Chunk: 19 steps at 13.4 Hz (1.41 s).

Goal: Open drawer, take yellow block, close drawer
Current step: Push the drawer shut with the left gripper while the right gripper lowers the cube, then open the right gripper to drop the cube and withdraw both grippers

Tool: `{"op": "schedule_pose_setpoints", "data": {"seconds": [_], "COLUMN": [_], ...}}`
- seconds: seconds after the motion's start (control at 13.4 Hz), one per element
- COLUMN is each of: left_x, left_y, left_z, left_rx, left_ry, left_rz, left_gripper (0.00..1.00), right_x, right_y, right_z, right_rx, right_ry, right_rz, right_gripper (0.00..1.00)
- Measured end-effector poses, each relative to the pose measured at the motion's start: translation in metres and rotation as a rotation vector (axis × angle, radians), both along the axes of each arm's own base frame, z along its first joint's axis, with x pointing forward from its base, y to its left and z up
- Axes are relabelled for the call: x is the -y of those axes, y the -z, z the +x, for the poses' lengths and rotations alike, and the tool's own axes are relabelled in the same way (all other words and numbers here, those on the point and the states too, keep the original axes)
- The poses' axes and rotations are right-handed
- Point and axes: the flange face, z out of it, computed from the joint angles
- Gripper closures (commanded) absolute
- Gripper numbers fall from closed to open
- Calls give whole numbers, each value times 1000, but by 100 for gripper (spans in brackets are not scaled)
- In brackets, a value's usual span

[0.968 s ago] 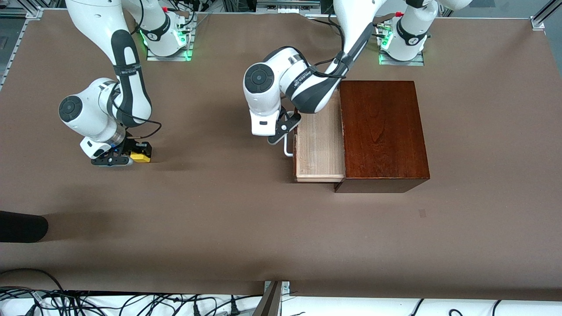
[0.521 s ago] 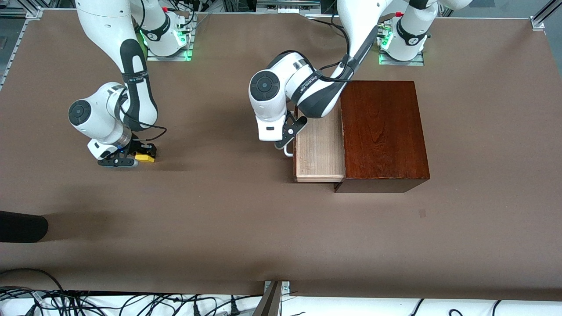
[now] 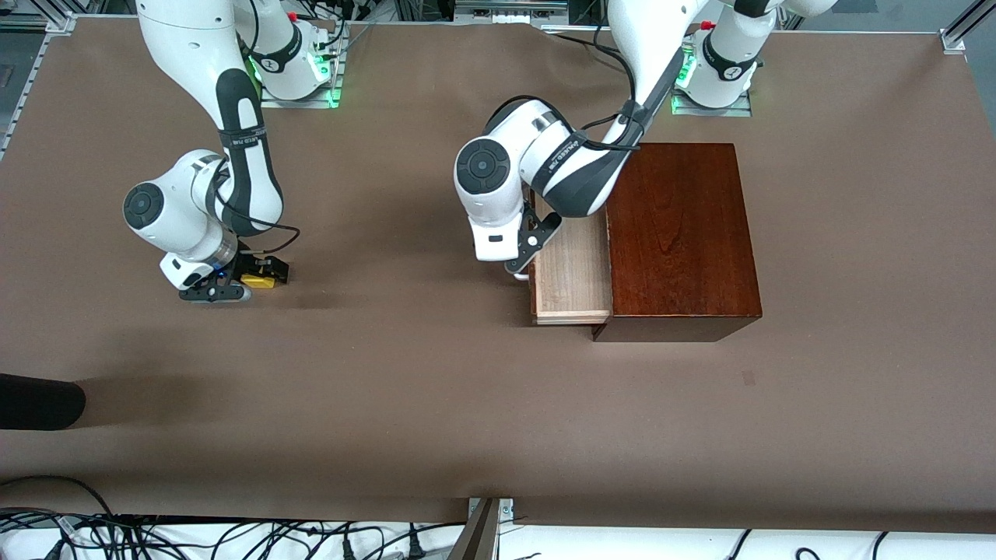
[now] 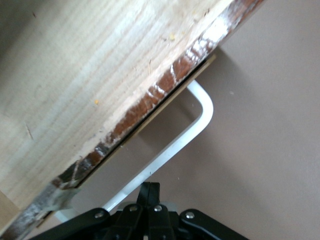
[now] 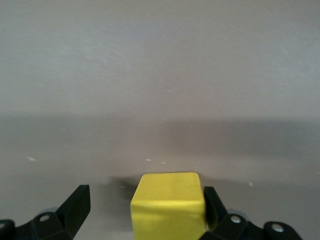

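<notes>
We note the drawer standing partly out of the dark wooden box, which sits toward the left arm's end of the counter. The pale wood tray shows bare from above; we see nothing lying in its visible part. In the left wrist view the tray's light grain fills much of the frame, edged by the reddish-brown front, with the white loop handle standing off from it.

The left gripper sits low at the drawer front, at the handle. Its fingers are pressed together, meeting just at the white loop; we cannot tell whether they press on the handle or only touch it.

The yellow block rests on the counter toward the right arm's end, well apart from the box. The right gripper is down at counter level around it. In the right wrist view the block lies between the two dark fingers: one finger is against one side of the block, while a clear gap separates the block from the other. So the fingers are spread, and the block is not pinched.

A dark rounded object pokes in at the counter's edge on the right arm's end, nearer the front camera than the block.
</notes>
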Motion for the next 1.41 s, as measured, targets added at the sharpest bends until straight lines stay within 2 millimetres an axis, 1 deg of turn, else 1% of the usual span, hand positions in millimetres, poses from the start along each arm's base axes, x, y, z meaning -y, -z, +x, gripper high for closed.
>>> {"op": "schedule_pose_setpoints", "data": {"seconds": [0.15, 0.3, 0.45, 0.52, 0.67, 0.82, 0.97, 1.04, 1.19, 1.41], "left_x": [-14, -31, -42, -44, -48, -48, -49, -50, -55, -73], "left_y": [-14, -26, -27, -28, -28, -29, -28, -28, -29, -29], "left_z": [7, 17, 20, 20, 21, 21, 21, 22, 24, 31], "left_rx": [-3, -12, -26, -29, -32, -33, -35, -36, -50, -88], "left_ry": [14, 31, 49, 56, 53, 55, 63, 74, 100, 139], "left_rz": [19, 25, 23, 19, 19, 17, 16, 14, 10, 1], "left_gripper": [100, 100, 100, 100, 100, 100, 100, 100, 100, 100], "right_x": [3, 12, 18, 17, 9, -1, -14, -20, -28, -33], "right_y": [-19, -45, -68, -79, -102, -130, -157, -168, -183, -195], "right_z": [15, 30, 44, 50, 63, 76, 86, 88, 92, 95], "right_rx": [-32, -58, -70, -73, -74, -81, -102, -110, -116, -125], "right_ry": [-34, -68, -98, -115, -154, -179, -184, -183, -184, -180], "right_rz": [10, 2, -12, -18, -26, -31, -35, -38, -44, -52], "right_gripper": [0, 0, 0, 0, 0, 0, 0, 0, 0, 0]}}
